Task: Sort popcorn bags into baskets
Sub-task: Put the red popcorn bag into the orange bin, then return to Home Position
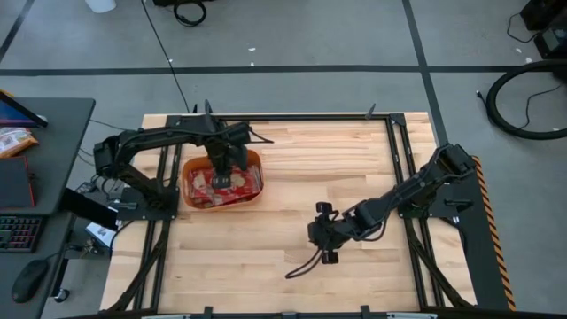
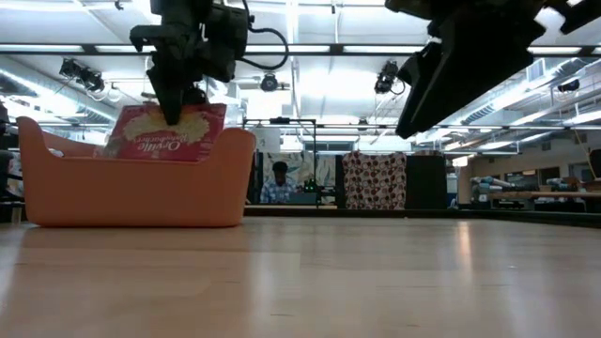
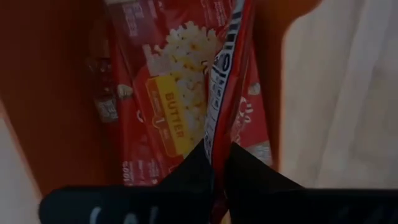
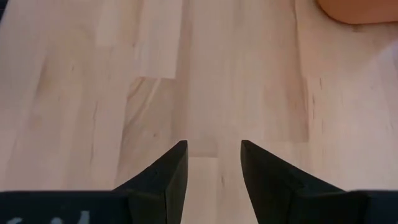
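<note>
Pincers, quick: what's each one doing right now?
Left pincer: shut on a popcorn bag over the tub.
Right pincer: open, empty, above the table.

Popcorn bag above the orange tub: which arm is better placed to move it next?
Left. The left gripper is shut on the popcorn bag above the orange tub; the right gripper hangs open over bare table.

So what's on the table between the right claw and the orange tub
Nothing. In the high view, the stretch of wooden table between the right claw and the orange tub is bare. The left claw holds a popcorn bag over the tub.
</note>
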